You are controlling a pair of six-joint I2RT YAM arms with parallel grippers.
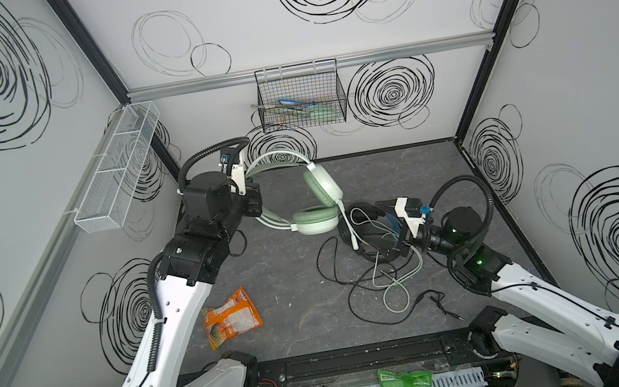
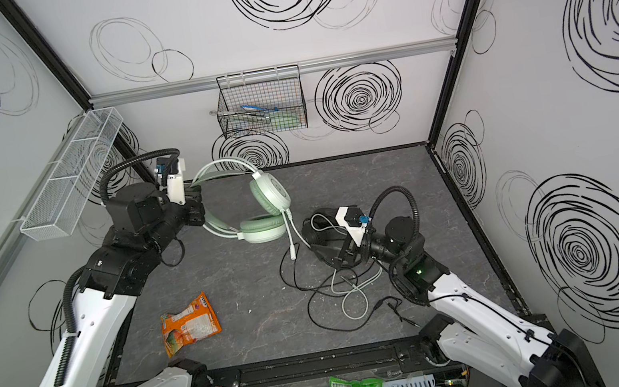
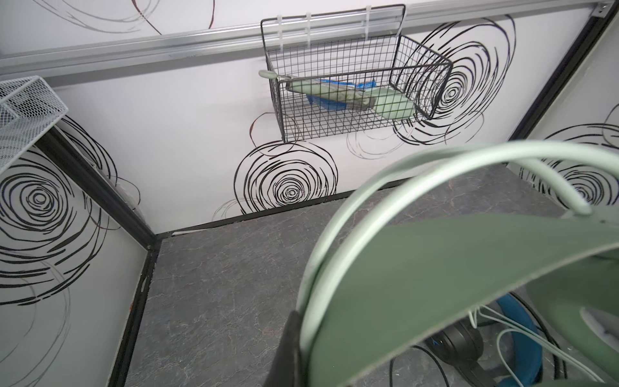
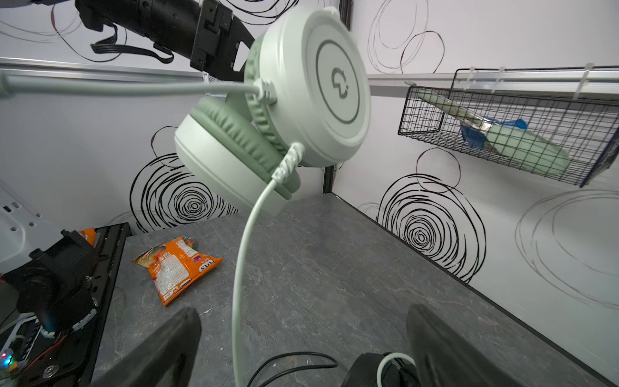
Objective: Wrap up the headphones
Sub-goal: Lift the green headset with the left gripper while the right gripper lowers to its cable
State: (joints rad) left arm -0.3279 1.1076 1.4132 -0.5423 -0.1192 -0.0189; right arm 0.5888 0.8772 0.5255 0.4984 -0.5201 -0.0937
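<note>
Left gripper [image 1: 256, 203], green headset [image 1: 323, 184], near back wall [image 1: 204, 127]

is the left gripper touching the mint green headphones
Touching. In the left wrist view the mint green headphones have their headband pinched at the dark jaws; in a top view the left gripper is shut on it.

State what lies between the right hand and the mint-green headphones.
The black headphones and the headset's own pale cable, which hangs from the mint-green headphones down toward the open right hand. The top left view shows this best.
</note>
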